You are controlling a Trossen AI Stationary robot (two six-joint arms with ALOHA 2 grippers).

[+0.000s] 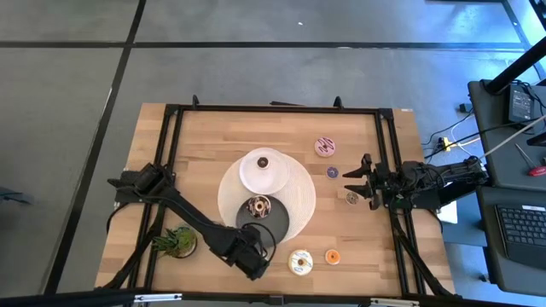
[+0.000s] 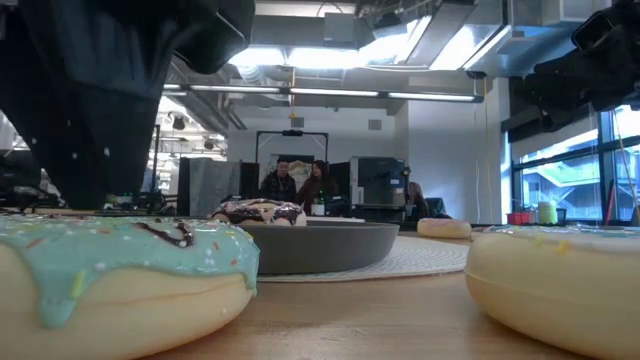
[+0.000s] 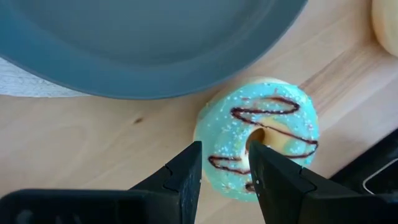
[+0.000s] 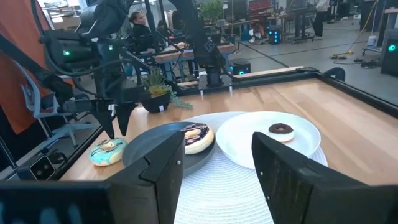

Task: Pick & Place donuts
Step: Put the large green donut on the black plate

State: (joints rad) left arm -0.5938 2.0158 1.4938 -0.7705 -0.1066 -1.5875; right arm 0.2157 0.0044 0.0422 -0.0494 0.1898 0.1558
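Left gripper [image 3: 225,167] is hovering over the green donut [image 3: 260,134] lying on the desk [image 1: 205,136] beside the dark grey plate [image 3: 143,43], jaws apart. Right gripper [image 1: 360,182] is waiting at the desk's right edge, jaws apart.

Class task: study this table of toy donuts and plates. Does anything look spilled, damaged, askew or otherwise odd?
Nothing stands out. The green donut lies flat on the table beside the grey plate, under the left gripper; nothing looks spilled or broken.

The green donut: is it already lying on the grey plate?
No, the green donut lies on the wooden table beside the grey plate, under the left gripper.
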